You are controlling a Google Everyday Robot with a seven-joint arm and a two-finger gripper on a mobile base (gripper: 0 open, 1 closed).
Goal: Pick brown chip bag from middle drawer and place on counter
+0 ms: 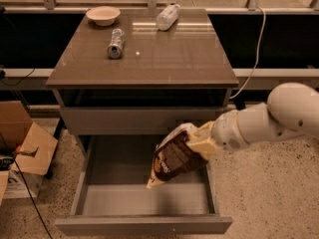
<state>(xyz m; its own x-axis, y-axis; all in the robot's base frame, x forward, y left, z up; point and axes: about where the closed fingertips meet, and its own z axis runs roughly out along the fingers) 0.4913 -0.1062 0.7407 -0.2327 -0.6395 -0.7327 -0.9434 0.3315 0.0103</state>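
Note:
The brown chip bag (pixel 172 159), dark brown with cream edges, hangs tilted in the air above the open middle drawer (pixel 94 200), its lower corner pointing down-left. My gripper (pixel 200 144) is shut on the bag's upper right end, reaching in from the right on a white arm. The bag is clear of the drawer floor and sits just below the closed drawer front above. The glossy brown counter (pixel 174 59) is above and behind it.
On the counter lie a silver can (pixel 115 43), a clear plastic bottle (pixel 167 16) and a shallow bowl (pixel 103 15). A cardboard box (pixel 22 151) stands on the floor at left. A cable (pixel 254 49) hangs at the cabinet's right.

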